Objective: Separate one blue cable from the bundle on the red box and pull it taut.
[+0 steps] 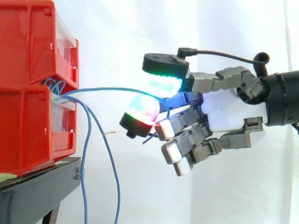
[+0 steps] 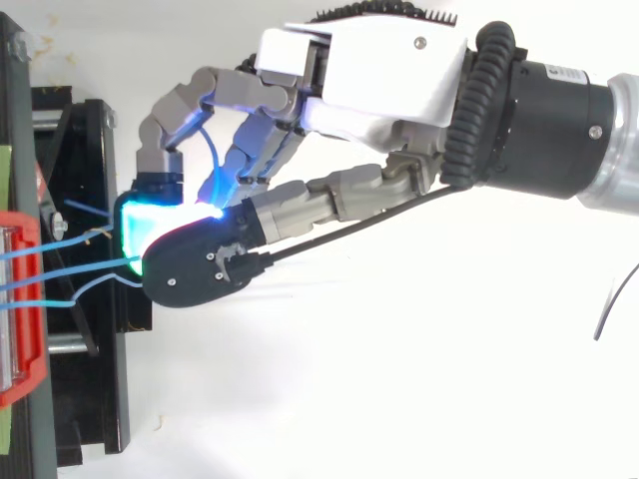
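One light, limp, I'd judge slippery blue cable (image 1: pixel 112 88) sits pinched in my hand's (image 1: pixel 233 109) curled fingers, its other end still in the red box (image 1: pixel 28 126).

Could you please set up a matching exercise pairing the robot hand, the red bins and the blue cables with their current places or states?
Things:
1 robot hand
2 red bins
3 held blue cable
4 loose blue cables

States:
A hang down beside the black stand
B stacked on the black stand
C pinches one cable
D runs nearly level from bins to hand

Pairs: 1-C, 2-B, 3-D, 4-A
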Controlling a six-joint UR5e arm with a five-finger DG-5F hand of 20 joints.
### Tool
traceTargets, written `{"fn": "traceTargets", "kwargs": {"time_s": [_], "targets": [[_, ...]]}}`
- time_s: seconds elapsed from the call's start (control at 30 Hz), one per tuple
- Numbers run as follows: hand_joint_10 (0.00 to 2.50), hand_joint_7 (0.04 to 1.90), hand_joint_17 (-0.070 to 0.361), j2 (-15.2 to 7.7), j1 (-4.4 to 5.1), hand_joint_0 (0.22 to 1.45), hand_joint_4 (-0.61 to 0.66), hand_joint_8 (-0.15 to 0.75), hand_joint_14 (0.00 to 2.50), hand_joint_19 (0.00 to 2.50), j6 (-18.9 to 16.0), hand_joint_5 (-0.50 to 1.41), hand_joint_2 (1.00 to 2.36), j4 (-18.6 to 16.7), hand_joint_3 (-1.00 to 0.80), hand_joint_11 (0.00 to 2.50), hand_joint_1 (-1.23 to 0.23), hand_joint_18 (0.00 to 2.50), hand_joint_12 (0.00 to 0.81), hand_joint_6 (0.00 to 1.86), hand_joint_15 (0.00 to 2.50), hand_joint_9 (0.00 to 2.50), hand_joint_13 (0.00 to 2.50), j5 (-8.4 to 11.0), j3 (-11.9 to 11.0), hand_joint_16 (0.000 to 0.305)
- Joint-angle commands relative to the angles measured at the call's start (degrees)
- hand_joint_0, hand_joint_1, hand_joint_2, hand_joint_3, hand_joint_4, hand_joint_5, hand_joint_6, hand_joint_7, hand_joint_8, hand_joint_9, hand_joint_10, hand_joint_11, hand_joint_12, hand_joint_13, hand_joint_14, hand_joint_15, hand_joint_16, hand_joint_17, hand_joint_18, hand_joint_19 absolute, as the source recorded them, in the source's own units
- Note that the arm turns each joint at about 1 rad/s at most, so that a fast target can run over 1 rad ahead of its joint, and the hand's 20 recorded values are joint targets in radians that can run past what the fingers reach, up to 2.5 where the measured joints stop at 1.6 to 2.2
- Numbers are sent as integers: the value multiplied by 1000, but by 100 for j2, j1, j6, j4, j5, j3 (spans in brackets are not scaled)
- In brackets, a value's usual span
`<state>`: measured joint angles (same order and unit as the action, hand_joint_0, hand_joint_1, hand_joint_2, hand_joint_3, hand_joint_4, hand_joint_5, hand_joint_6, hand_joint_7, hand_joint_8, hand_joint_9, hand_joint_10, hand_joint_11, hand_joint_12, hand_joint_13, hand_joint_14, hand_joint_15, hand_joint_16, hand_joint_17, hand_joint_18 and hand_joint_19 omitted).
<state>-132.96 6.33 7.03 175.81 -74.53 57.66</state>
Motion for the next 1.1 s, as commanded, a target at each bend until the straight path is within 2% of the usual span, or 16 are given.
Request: {"fn": "traceTargets", "kwargs": {"time_s": [0.0,0.3,0.47,0.57,0.7,0.83,1.07], "targets": [[22,860,116,-2,0,702,-75,198,24,802,-9,-127,1014,23,-345,617,-762,713,315,962,611,1050,993,0,0,52],[22,953,113,-2,0,727,-154,201,23,806,-35,-122,1018,23,-265,626,-796,715,315,963,606,1070,997,9,0,50],[21,920,112,-2,0,760,-220,186,23,796,-105,-131,1015,32,-320,616,-805,707,311,976,602,1057,992,-9,0,50],[24,933,110,-2,0,774,-222,184,24,802,-167,-133,1011,50,-375,624,-812,707,306,977,600,1055,992,-35,0,49],[22,922,109,-2,0,765,-211,181,24,803,-448,-134,1011,155,-383,623,-804,716,304,979,603,1064,999,-62,0,49],[21,917,111,-2,0,719,-147,186,25,818,-510,-123,1017,208,-307,615,-794,728,310,976,607,1108,1019,-62,0,49],[24,868,113,-2,26,658,-137,178,25,849,-518,-109,1016,269,-282,632,-781,721,314,969,622,1159,1032,-79,0,50]]}}
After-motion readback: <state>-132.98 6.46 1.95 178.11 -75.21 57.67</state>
